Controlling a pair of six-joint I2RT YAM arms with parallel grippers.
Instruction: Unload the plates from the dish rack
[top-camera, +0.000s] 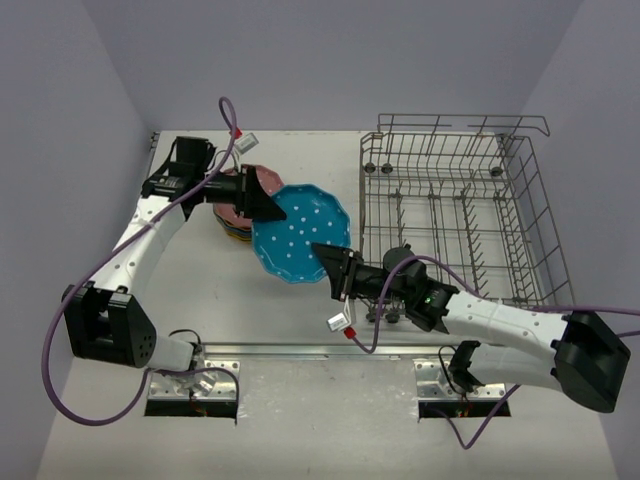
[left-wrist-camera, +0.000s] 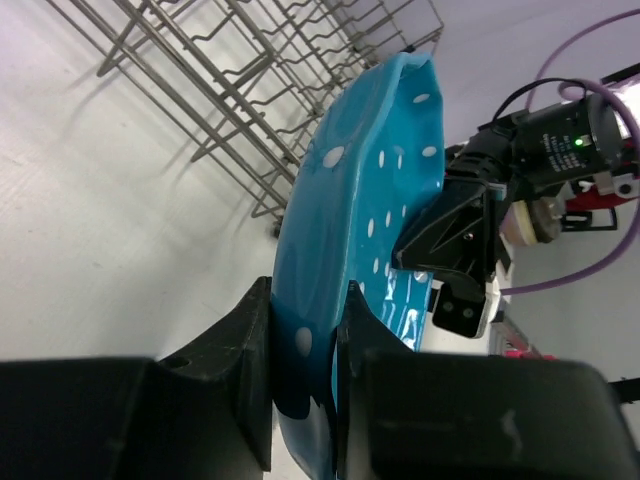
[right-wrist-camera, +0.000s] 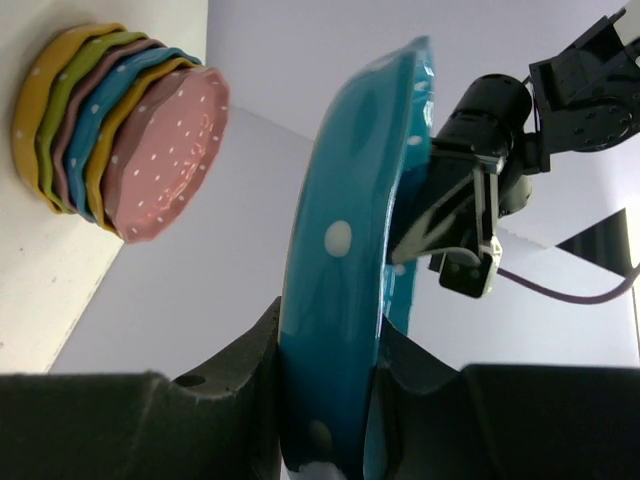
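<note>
A blue dotted plate (top-camera: 300, 232) hangs above the table between both arms. My left gripper (top-camera: 272, 208) is shut on its upper-left rim, and the left wrist view shows the blue plate (left-wrist-camera: 350, 190) pinched between the black fingers (left-wrist-camera: 240, 360). My right gripper (top-camera: 335, 268) is shut on the lower-right rim, the blue plate (right-wrist-camera: 350, 260) clamped between its jaws. A stack of plates (top-camera: 238, 205) lies behind the left gripper, and the same stack (right-wrist-camera: 120, 140) has a pink plate on top. The grey wire dish rack (top-camera: 455, 215) stands at the right with no plate visible in it.
Purple cables loop from both arms over the table. The left wall rises close to the stacked plates. The rack's front corner (left-wrist-camera: 275, 215) sits near the held plate in the left wrist view. Two arm bases stand at the table's near edge.
</note>
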